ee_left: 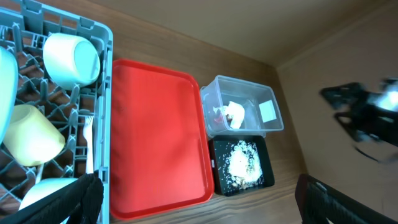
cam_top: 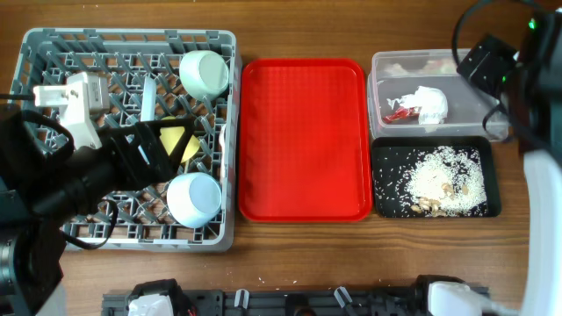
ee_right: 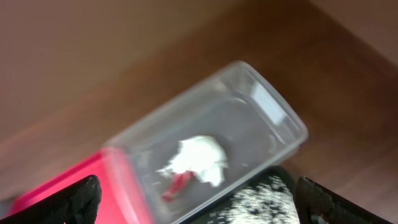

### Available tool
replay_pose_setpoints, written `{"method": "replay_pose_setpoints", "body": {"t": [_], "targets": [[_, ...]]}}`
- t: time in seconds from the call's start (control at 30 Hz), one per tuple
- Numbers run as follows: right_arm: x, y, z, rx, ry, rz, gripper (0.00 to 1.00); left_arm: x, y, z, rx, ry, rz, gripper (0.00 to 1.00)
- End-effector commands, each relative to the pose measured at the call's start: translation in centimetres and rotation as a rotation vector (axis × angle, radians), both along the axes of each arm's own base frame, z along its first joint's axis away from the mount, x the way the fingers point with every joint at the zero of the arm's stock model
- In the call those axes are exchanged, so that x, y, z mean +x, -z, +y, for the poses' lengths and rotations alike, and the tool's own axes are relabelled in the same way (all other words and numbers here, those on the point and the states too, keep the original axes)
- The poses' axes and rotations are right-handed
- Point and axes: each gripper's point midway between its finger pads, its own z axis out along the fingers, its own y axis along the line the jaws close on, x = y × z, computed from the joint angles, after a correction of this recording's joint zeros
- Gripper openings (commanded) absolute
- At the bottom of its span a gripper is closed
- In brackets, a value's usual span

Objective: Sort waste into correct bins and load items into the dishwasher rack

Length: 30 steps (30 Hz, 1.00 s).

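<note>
Progress looks close to complete, judging by where everything lies. Dishwasher rack (cam_top: 123,35) sits at the table's left and holds the dishes. Just beside it the flat red tray (cam_top: 303,140) has nothing on it, so I see nothing there left to sort. At the right, the clear tub (cam_top: 379,88) stands behind the black tray (cam_top: 383,154), the two touching or nearly so.

The left gripper (ee_left: 199,186) hangs over the rack with its fingers spread wide and nothing between them. The right gripper (ee_right: 199,202) hovers near the tub, likewise spread and empty.

Two mint-green bowls are in the rack, one at the far side (cam_top: 204,72) and one at the near side (cam_top: 195,197). A pale blue edge at the margin of the left wrist view is the plate (ee_left: 4,81); overhead, it shows in plain view, standing on edge in the rack. The yellow cup (ee_left: 31,134) lies among the pegs between the bowls. The white fork (ee_left: 87,146) lies beside it.

The white napkin (cam_top: 430,104) and red wrapper (cam_top: 399,114) lie together in the tub. The rice scraps (cam_top: 439,180) are heaped in the black tray. Little seems left but pulling the arms clear
</note>
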Motion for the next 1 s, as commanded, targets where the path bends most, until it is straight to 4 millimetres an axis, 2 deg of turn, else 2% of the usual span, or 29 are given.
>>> {"method": "replay_pose_setpoints", "body": {"t": [0.0,0.07,0.1,0.13,0.2,0.27,0.37,0.43,0.57,0.67,0.7,0.77,0.87,0.9,0.97], "targets": [[-3.7,-5.5,3.9,-0.015,-0.114,-0.170,1.00,-0.1,0.0,-0.1,-0.002,-0.002,0.002,1.00],[-7.1,-8.7,6.4,-0.002,-0.208,-0.288,1.00,-0.1,0.0,-0.1,-0.002,-0.002,0.003,1.00],[-8.6,-9.9,7.0,0.005,-0.237,-0.334,1.00,-0.1,0.0,-0.1,-0.002,-0.002,0.003,1.00],[-10.6,-11.5,7.1,0.010,-0.253,-0.403,1.00,-0.1,0.0,-0.1,-0.002,-0.002,0.002,1.00],[-13.6,-13.3,6.5,0.017,-0.254,-0.492,1.00,-0.1,0.0,-0.1,-0.002,-0.002,0.002,1.00],[-16.2,-14.4,5.9,0.024,-0.248,-0.584,1.00,-0.1,0.0,-0.1,-0.002,-0.002,0.002,1.00],[-18.5,-16.0,5.4,0.047,-0.237,-0.823,1.00,-0.1,0.0,-0.1,-0.002,-0.002,0.002,1.00],[-19.6,-15.8,5.2,0.061,-0.232,-0.995,1.00,-0.1,0.0,-0.1,-0.002,-0.002,0.002,1.00],[-19.8,-12.8,5.7,0.087,-0.250,-1.226,1.00,-0.1,0.0,-0.1,-0.002,-0.002,0.002,1.00],[-18.9,-9.2,6.0,0.099,-0.243,-1.392,1.00,-0.1,0.0,-0.1,-0.002,-0.001,0.002,1.00],[-18.0,-7.1,6.3,0.101,-0.247,-1.410,1.00,-0.1,0.0,-0.1,-0.002,-0.002,0.002,1.00],[-16.8,-4.5,6.7,0.099,-0.260,-1.379,1.00,-0.1,0.0,-0.1,-0.002,-0.002,0.002,1.00],[-14.3,1.1,7.1,0.088,-0.264,-1.255,1.00,-0.1,0.0,-0.1,-0.002,-0.002,0.002,1.00],[-13.5,3.1,7.0,0.083,-0.255,-1.203,1.00,-0.1,0.0,-0.1,-0.002,-0.002,0.002,1.00],[-12.8,5.5,6.5,0.119,-0.221,-1.144,1.00,-0.1,0.0,-0.1,-0.002,-0.002,0.002,1.00]]}}
